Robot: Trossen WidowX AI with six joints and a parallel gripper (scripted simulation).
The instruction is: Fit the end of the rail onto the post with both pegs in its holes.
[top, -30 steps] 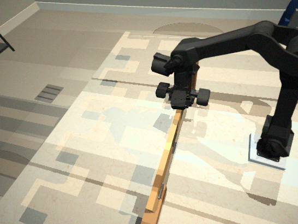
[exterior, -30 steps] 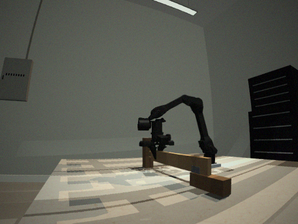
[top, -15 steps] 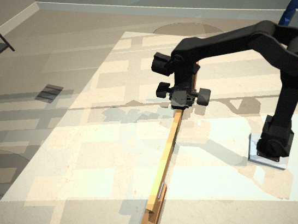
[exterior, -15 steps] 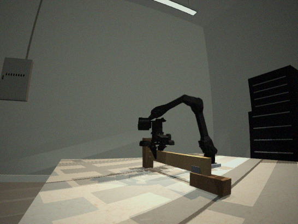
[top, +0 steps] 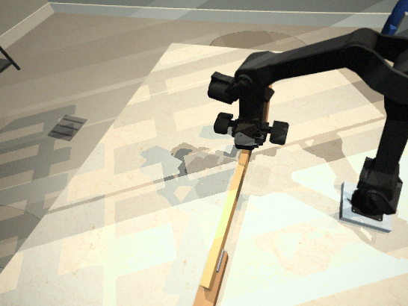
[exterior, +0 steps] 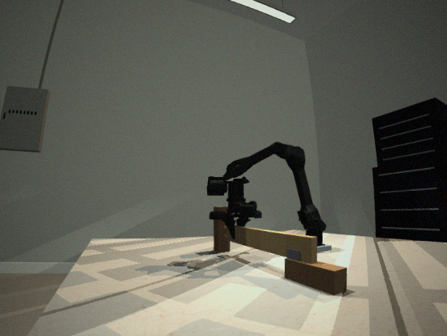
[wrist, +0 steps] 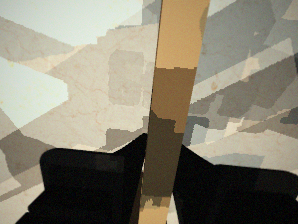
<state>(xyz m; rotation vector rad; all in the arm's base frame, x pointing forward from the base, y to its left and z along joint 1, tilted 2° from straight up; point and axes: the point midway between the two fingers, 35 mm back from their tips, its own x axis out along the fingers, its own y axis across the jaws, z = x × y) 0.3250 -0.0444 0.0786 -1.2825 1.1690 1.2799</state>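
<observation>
Pegs hidden behind gripper [exterior: 234, 229]; footboard block [top: 209, 295] cut by bottom edge (top view).

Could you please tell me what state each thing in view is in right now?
Claw: shut on the rail.
Rail: raised off the table near the post, far end on the footboard block.
Post: upright.
Footboard block: lying on the table, carrying the rail's far end.

A black robot arm [exterior: 300, 176] reached over a patterned worktop [exterior: 164, 295], its hand [exterior: 234, 229] clamped on a long wooden rail [exterior: 274, 242] beside a short wooden post [exterior: 221, 238]. The rail's other end sat in a bracket [exterior: 294, 254] on a low block [exterior: 315, 276]. A dark cabinet [exterior: 409, 172] stood behind.
</observation>
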